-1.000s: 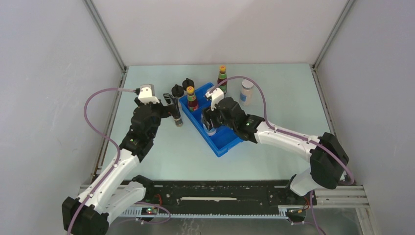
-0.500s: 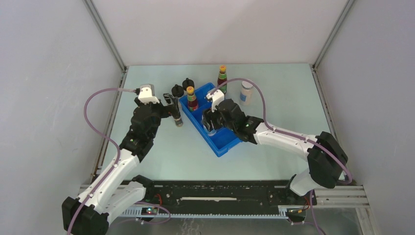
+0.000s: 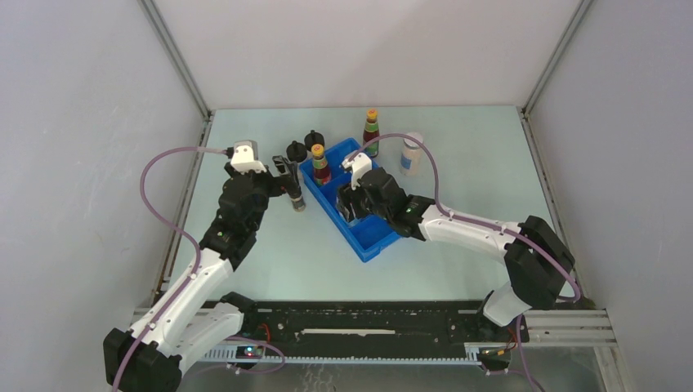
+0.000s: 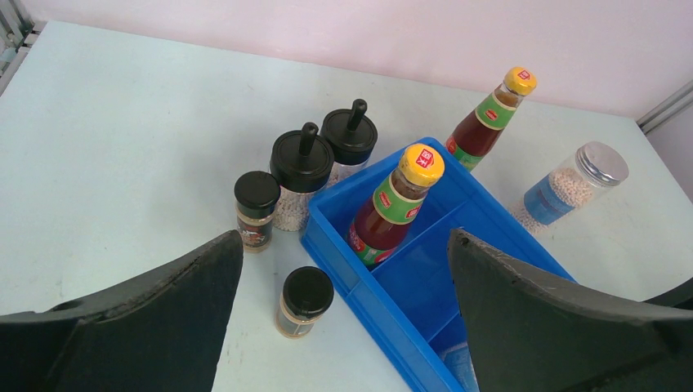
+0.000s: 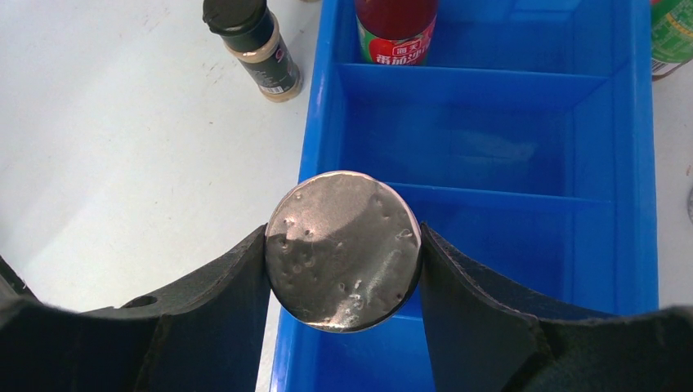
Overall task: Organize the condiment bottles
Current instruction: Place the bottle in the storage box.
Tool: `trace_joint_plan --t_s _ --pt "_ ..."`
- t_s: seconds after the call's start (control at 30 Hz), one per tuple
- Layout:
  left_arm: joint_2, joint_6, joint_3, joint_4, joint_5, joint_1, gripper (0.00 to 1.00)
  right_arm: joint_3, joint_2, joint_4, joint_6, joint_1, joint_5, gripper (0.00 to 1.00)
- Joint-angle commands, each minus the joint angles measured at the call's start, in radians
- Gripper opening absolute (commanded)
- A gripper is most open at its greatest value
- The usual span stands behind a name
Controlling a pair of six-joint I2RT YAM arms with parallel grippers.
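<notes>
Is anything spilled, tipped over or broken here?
Nothing is spilled or tipped over. One odd thing: the silver lid gripped at the tray looks dented, with little pits all over its top.

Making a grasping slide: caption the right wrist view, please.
Right gripper holds a silver-capped jar over the left side of the blue tray; a red sauce bottle stands in its far compartment.

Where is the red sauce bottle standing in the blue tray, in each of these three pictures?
Top view: the red sauce bottle is just left of centre, at the tray's far end.
Left wrist view: mid-picture, in the tray's end compartment.
Right wrist view: at the top edge, only its lower body showing.
Shared landmark: the blue tray.
</notes>
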Motion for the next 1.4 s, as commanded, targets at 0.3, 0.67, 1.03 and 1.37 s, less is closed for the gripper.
trace_joint_plan --t_s 0.3,0.67,1.03,1.37 --pt "-0.001 0.011 0.006 0.006 -0.018 -0.005 1.00 0.008 -0.011 0.065 0.025 0.023 -0.009 0.69" --pt "-0.006 0.008 0.006 0.006 -0.014 -0.005 1.00 0.008 -0.016 0.051 0.024 0.026 0.003 0.79" --pt "-0.004 0.011 0.017 0.004 -0.019 -0.005 1.00 0.030 -0.051 0.039 -0.005 0.021 0.037 0.82" --pt "-0.003 0.022 0.043 -0.015 -0.023 -0.005 1.00 0.161 -0.046 -0.038 -0.045 0.014 0.028 0.82"
